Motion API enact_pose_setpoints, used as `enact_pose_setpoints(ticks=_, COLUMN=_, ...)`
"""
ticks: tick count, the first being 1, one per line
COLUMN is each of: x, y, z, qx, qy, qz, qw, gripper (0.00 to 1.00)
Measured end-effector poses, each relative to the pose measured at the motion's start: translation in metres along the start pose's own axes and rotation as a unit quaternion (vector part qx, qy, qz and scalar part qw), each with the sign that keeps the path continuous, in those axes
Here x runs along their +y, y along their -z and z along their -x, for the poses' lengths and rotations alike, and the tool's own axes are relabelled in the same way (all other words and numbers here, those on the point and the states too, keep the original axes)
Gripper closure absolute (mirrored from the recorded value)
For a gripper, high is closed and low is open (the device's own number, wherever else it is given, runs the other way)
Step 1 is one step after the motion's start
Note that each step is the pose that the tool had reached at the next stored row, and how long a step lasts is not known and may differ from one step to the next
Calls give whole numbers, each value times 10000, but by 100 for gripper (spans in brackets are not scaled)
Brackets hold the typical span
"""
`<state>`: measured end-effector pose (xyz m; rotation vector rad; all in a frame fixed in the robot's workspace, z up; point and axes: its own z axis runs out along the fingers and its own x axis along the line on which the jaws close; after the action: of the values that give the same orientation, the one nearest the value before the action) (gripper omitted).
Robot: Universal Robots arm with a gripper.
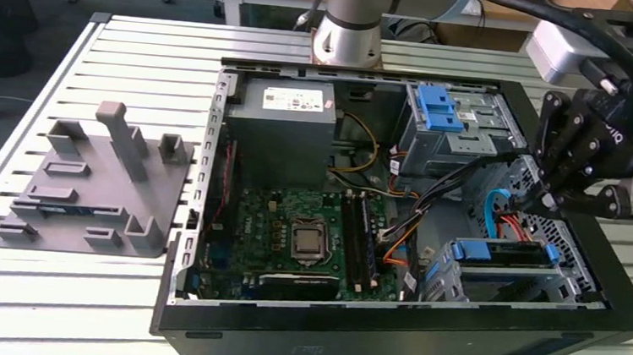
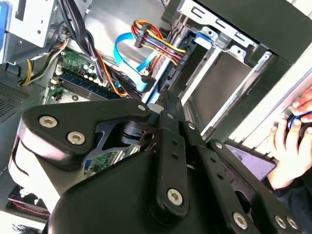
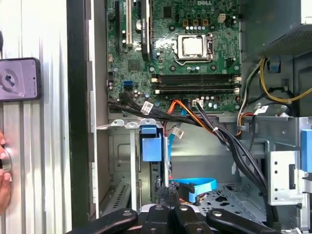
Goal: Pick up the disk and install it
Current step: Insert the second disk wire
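The gripper (image 3: 168, 197) hung over the open case beside the blue carrier (image 3: 151, 146) in its cage; the motherboard (image 3: 175, 48) lay beyond, a phone (image 3: 19, 79) outside.

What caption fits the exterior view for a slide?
Gripper lowered into the open computer case, beside the drive cage holding the blue-framed disk; grey fixture on the slatted table.

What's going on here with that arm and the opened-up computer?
A robot arm is reaching into an open computer case. Its gripper hangs over the drive cage at the exterior view's right, just above the disk, which sits in the cage in its blue carrier. A person's hand is outside the case, beside it.
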<state>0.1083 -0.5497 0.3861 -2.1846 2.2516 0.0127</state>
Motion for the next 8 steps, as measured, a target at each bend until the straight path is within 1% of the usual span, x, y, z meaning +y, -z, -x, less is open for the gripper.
enact_pose_setpoints(ticks=4, x=8, y=-1, z=95, qx=0, qy=0, qz=0, qw=10000, gripper=89)
enact_pose_setpoints(ticks=7, x=18, y=-1, z=140, qx=1, qy=4, qz=0, qw=10000, gripper=89)
enact_pose_setpoints(ticks=8, x=18, y=-1, z=143, qx=1, qy=5, qz=0, qw=10000, gripper=89)
